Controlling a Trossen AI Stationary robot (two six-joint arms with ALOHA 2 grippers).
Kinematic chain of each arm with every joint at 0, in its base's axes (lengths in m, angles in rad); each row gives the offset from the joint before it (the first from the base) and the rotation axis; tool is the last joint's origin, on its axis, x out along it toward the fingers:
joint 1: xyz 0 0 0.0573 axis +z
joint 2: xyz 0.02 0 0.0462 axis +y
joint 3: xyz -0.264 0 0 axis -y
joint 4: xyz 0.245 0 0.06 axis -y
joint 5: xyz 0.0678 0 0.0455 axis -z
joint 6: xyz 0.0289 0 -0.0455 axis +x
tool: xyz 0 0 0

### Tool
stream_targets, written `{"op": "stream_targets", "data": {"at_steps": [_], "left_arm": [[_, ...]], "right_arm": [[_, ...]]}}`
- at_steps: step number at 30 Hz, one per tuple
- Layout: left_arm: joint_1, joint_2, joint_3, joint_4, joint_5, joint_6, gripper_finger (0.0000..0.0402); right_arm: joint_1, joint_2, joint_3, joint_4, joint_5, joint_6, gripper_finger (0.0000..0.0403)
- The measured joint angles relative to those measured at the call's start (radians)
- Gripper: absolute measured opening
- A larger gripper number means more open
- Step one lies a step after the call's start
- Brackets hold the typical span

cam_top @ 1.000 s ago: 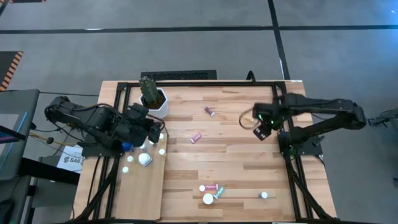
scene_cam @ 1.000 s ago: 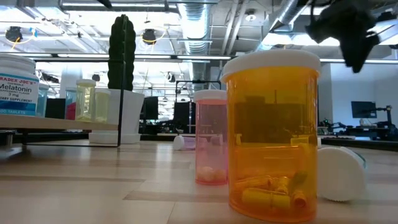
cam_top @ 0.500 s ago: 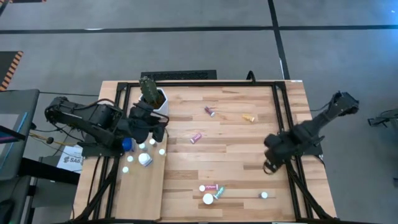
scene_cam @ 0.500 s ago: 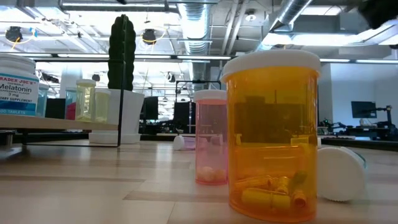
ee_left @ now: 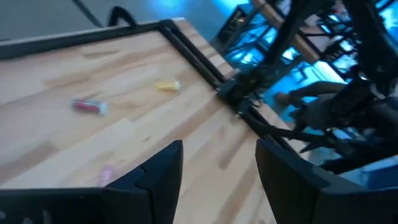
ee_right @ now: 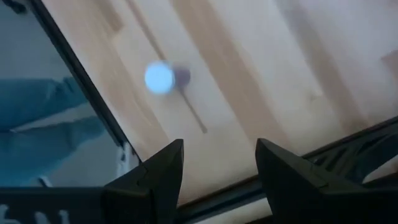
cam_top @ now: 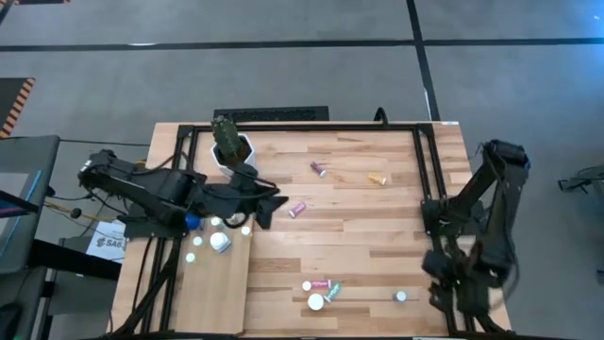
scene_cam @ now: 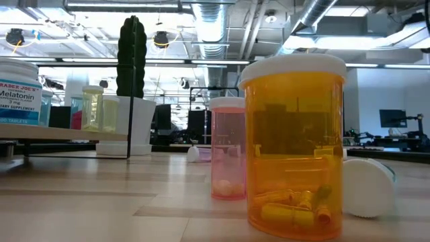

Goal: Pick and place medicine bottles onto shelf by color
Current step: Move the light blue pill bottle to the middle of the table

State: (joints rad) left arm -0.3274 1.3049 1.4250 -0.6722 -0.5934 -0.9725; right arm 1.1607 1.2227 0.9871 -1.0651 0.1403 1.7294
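Observation:
Several medicine bottles stand on the pale shelf (cam_top: 212, 283) at the table's left. Others lie loose on the table: a pink one (cam_top: 297, 209), a purplish one (cam_top: 318, 169), an amber one (cam_top: 377, 178), and a cluster (cam_top: 321, 291) near the front edge. One white-capped bottle (cam_top: 401, 296) stands alone. My left gripper (cam_top: 271, 204) is open above the table just left of the pink bottle, with nothing between its fingers (ee_left: 163, 171). My right gripper (ee_right: 217, 168) is open over the table's near right corner, above and beside the lone bottle (ee_right: 160, 78).
A white pot with a cactus (cam_top: 231, 146) stands at the far left, close behind my left arm. Black frame rails (cam_top: 429, 189) run along the table's edges. In the low view an amber bottle (scene_cam: 294, 144) and a pink one (scene_cam: 228, 148) stand close to the camera.
My right gripper has swung from beside the amber bottle at the far middle out to the table's right edge and on toward the near right corner, turning as it went. My left gripper has moved right, off the shelf toward the pink bottle, and tipped up nearer level. No bottle has moved.

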Motion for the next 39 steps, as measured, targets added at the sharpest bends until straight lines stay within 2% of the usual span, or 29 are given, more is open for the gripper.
{"op": "stream_targets", "data": {"at_steps": [6, 10, 14, 21, 32, 39], "left_arm": [[-0.015, 0.072, 0.000, 0.122, 0.025, 0.011, 0.0188], [-0.028, 0.097, 0.000, 0.185, 0.031, 0.011, 0.0188], [-0.034, 0.106, -0.001, 0.229, 0.031, 0.010, 0.0188], [-0.033, 0.104, -0.001, 0.280, 0.013, 0.024, 0.0188], [-0.033, 0.104, -0.001, 0.284, 0.010, 0.021, 0.0188], [-0.033, 0.104, -0.001, 0.284, 0.012, 0.020, 0.0188]], "right_arm": [[0.200, 0.166, 0.000, 0.099, 0.045, 0.121, 0.0221], [0.251, 0.266, 0.001, 0.185, 0.126, 0.159, 0.0221], [0.247, 0.334, 0.002, 0.222, 0.149, 0.147, 0.0221], [0.218, 0.433, 0.000, 0.254, 0.187, 0.030, 0.0221], [0.151, 0.460, 0.000, 0.251, 0.308, -0.086, 0.0221], [0.103, 0.490, 0.001, 0.318, 0.309, -0.212, 0.0221]]}}
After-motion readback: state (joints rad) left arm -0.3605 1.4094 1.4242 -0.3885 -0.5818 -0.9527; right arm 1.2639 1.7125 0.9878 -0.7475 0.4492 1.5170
